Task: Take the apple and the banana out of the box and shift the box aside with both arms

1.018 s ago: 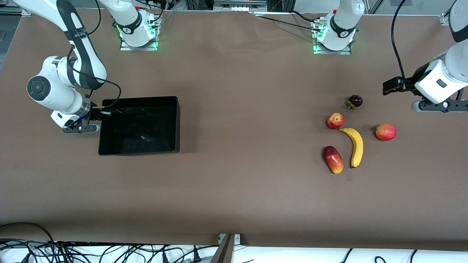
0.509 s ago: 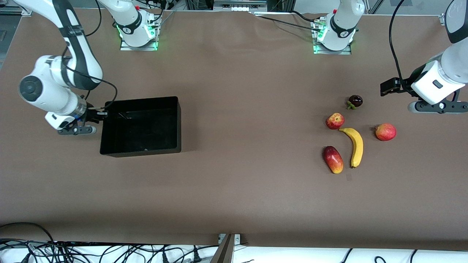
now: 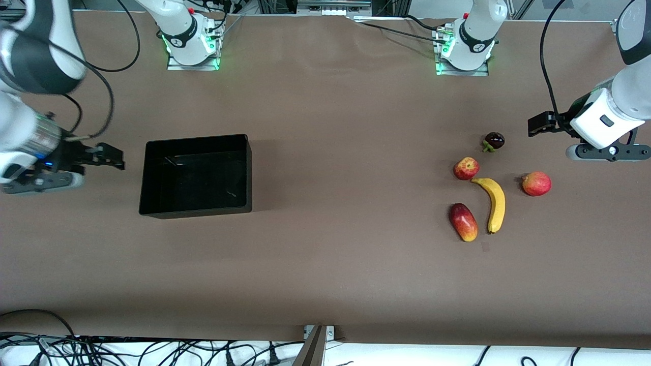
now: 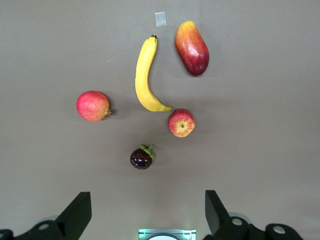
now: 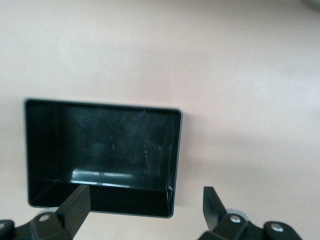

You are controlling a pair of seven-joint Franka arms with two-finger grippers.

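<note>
The black box [image 3: 196, 211] sits on the table toward the right arm's end; it also shows in the right wrist view [image 5: 102, 150], with nothing in it. My right gripper [image 3: 113, 157] is open and empty, up in the air beside the box's end wall, apart from it; the right wrist view [image 5: 145, 207] shows its jaws wide. The banana [image 3: 496, 203] and the small apple [image 3: 466, 168] lie toward the left arm's end, almost touching. My left gripper [image 3: 538, 124] is open and empty, above the table beside the fruits. Its wrist view [image 4: 147, 215] shows the banana [image 4: 144, 75] and apple [image 4: 181, 123].
A red-yellow mango [image 3: 463, 222] lies beside the banana, nearer the front camera. A larger red fruit [image 3: 536, 183] lies beside the banana toward the left arm's end. A dark mangosteen [image 3: 494, 141] lies farther from the camera than the apple. Bare brown table separates the box and the fruits.
My right gripper has let go of the box's end wall and risen away from it toward the table's end. The box now rests flat. The left gripper has shifted slightly.
</note>
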